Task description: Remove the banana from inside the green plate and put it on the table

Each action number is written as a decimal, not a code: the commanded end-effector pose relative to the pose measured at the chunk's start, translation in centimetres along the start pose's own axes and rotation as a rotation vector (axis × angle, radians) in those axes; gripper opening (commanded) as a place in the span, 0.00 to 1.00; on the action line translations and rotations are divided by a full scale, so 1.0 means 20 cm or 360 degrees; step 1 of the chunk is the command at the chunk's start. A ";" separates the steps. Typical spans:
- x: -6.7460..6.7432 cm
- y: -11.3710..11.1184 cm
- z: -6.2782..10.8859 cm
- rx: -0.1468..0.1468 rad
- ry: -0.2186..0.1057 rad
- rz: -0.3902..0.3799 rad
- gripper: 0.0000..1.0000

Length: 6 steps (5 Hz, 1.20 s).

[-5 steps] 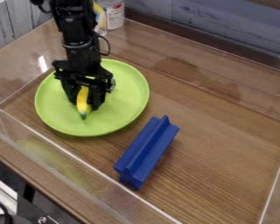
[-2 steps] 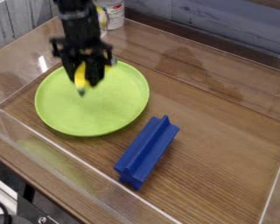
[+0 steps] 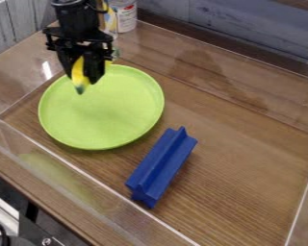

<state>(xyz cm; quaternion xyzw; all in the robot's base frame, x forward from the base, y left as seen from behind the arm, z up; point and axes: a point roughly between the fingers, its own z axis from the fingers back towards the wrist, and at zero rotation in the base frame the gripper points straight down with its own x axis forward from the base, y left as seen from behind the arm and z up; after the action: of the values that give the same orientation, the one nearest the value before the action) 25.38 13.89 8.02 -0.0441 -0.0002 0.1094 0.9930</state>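
My black gripper (image 3: 80, 72) points down over the far left part of the green plate (image 3: 112, 115) and is shut on the banana (image 3: 78, 77). The small yellow banana hangs between the fingers, lifted clear above the plate's surface. The lime-green plate lies bare on the brown wood-grain table (image 3: 234, 106), left of centre. Only the banana's lower end shows below the fingers.
A blue grooved block (image 3: 162, 165) lies on the table in front and right of the plate. A white container (image 3: 123, 13) stands at the back behind the arm. Clear acrylic walls (image 3: 15, 163) border the table.
The gripper has risen from the plate with the banana held in it and shifted to the upper left in the picture. The plate and the blue block stayed put.
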 end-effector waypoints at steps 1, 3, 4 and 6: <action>-0.03 0.01 0.03 0.0023 -0.0037 -0.0001 0.00; -0.05 -0.10 0.07 -0.0005 -0.0030 -0.0046 0.00; -0.07 -0.17 0.11 -0.0025 -0.0033 -0.0070 0.00; -0.05 -0.09 0.03 0.0005 -0.0009 -0.0075 0.00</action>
<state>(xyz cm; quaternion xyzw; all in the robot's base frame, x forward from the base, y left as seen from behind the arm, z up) 24.14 11.34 7.66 -0.0530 0.0198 0.0843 0.9948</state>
